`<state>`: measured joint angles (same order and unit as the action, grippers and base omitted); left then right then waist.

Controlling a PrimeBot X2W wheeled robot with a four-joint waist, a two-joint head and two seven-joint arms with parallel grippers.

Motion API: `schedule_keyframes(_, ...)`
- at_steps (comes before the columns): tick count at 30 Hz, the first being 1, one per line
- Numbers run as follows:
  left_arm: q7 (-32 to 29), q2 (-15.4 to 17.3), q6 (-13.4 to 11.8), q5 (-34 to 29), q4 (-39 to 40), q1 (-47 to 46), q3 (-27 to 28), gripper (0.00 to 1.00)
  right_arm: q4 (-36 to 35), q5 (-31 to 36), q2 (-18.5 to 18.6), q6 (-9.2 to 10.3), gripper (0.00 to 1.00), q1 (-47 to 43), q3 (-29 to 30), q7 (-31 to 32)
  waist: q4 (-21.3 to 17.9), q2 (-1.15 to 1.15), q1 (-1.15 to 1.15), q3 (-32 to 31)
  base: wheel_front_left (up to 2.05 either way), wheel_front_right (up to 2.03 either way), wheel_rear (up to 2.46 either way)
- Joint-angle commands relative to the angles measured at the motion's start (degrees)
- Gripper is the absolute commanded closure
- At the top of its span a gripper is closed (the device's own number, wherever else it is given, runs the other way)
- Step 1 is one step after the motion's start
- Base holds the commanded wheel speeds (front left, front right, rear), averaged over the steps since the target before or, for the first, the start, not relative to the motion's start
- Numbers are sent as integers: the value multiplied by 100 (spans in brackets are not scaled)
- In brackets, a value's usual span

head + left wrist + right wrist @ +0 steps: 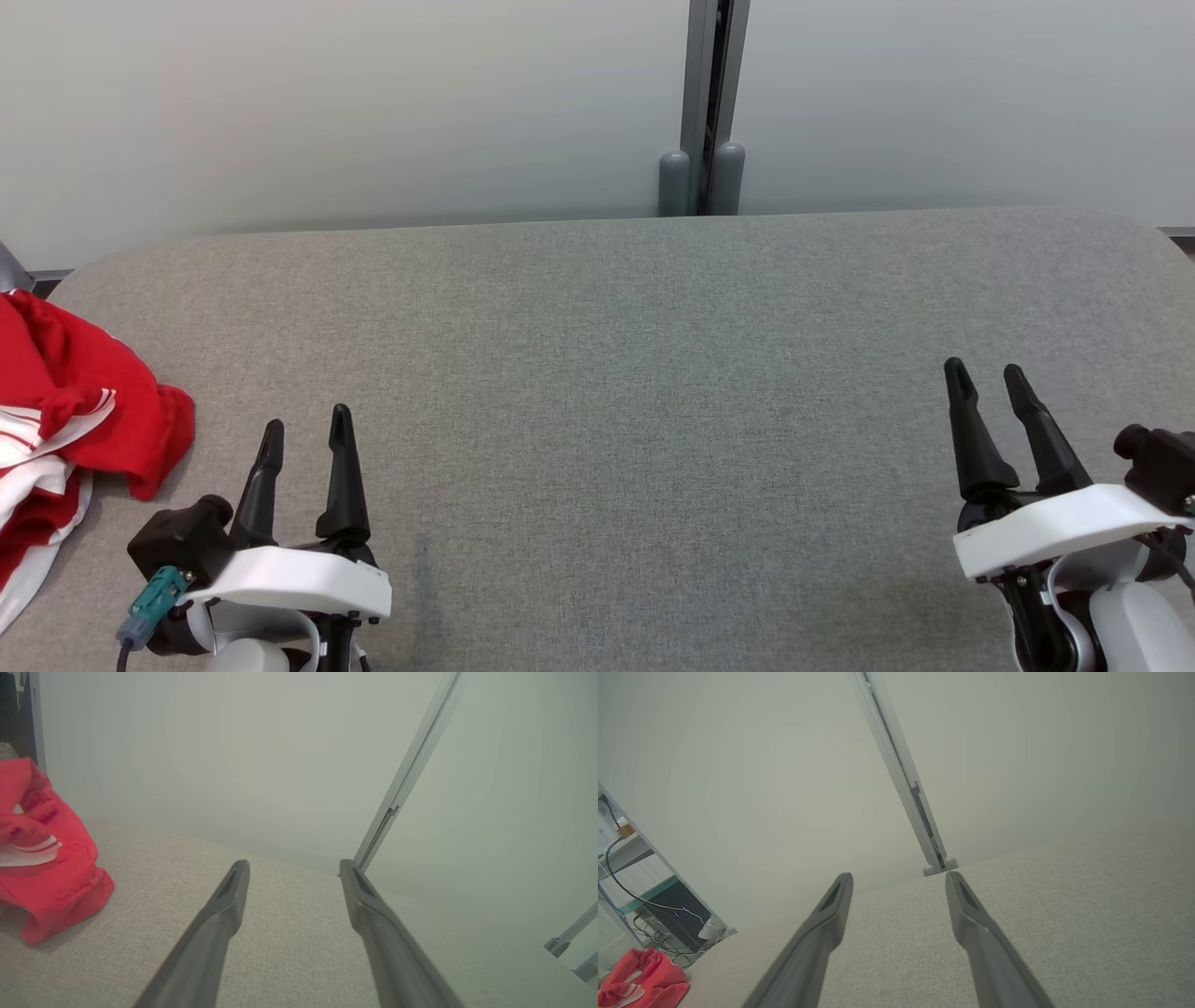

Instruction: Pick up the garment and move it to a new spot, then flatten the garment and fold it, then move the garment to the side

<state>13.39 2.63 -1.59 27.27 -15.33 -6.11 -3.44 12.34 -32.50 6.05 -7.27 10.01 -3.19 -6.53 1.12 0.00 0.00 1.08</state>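
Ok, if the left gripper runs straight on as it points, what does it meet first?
Probably nothing on the table: the left gripper, open, points across it toward the wall behind. The garment lies off to its left, out of that line. Whether it would graze the table first is unclear.

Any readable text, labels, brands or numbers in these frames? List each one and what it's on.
No text can be read anywhere.
Red garment: white stripes, no print or tag legible.
Left tool and right tool: plain dark fingers, no markings visible.
Dark box beyond the table in the right wrist view: too small and blurred to tell if it carries a label.
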Motion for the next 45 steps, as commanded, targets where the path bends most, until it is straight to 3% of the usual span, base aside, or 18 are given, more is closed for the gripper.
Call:
schedule_keyframes(1,29,25,-20,-203,96,-80,18,0,-61,147,62,-30,0,5,-46,-77,2,0,0,1,0,0,0)
schedule_keyframes(23,115,32,-157,-1342,52,43,31,0,-74,1275,94,-32,0,-155,-415,-526,40,0,0,-47,0,0,0)
schedule_keyframes(45,178,37,-295,-2044,-12,69,79,0,-186,1975,53,-28,0,-236,-557,-887,100,0,0,-43,0,0,0)
